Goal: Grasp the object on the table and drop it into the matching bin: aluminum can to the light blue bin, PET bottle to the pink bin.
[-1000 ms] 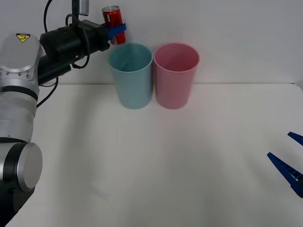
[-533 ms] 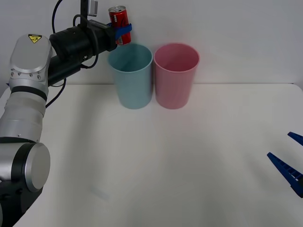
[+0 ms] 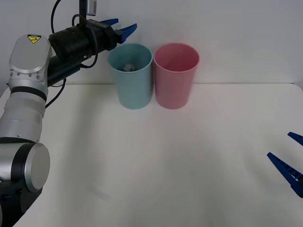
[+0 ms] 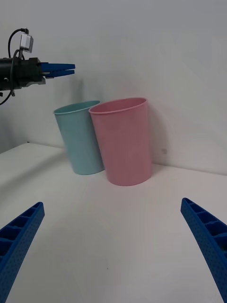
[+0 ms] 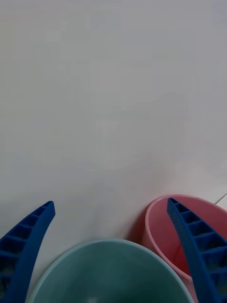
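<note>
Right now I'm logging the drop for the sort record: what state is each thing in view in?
Left hand: open, empty, above the light blue bin's rim.
Right hand: open, empty, well above the table's right side.
Aluminum can: inside the light blue bin.
Light blue bin: upright, holding the can.
Pink bin: upright beside the blue one; nothing seen inside.
Table: bins stand at its far edge.
</note>
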Tool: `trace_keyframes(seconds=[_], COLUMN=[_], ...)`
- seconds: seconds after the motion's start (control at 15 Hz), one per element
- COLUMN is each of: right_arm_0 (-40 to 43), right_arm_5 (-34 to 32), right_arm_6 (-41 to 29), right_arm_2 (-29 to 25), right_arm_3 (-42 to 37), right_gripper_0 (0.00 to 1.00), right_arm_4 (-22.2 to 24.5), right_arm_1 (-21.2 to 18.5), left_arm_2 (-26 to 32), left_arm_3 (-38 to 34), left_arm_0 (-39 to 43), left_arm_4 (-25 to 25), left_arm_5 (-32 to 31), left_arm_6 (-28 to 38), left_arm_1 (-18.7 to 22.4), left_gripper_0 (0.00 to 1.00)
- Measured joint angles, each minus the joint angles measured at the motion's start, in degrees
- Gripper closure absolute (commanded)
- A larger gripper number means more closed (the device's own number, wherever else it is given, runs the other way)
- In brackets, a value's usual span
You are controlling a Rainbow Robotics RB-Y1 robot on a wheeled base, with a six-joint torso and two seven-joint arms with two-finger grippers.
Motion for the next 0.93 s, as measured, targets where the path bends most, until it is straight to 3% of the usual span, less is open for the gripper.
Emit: trace_keyframes(seconds=[0.27,0.47,0.93], right_arm_0=[0.00,0.00,0.00], right_arm_5=[0.00,0.00,0.00], right_arm_6=[0.00,0.00,0.00], right_arm_2=[0.00,0.00,0.00], right_arm_3=[0.00,0.00,0.00], right_gripper_0=[0.00,0.00,0.00], right_arm_4=[0.00,0.00,0.00], right_arm_1=[0.00,0.00,0.00], left_arm_2=[-0.04,-0.05,-0.99], left_arm_3=[-0.05,-1.93,-17.84], left_arm_0=[1.08,4.13,18.83], left_arm_4=[2.52,7.97,18.39], left_arm_5=[-0.08,-0.70,-1.71], left_arm_6=[-0.52,-3.77,-4.88], left_arm_1=[0.03,0.88,3.96], left_gripper_0=[0.00,0.00,0.00])
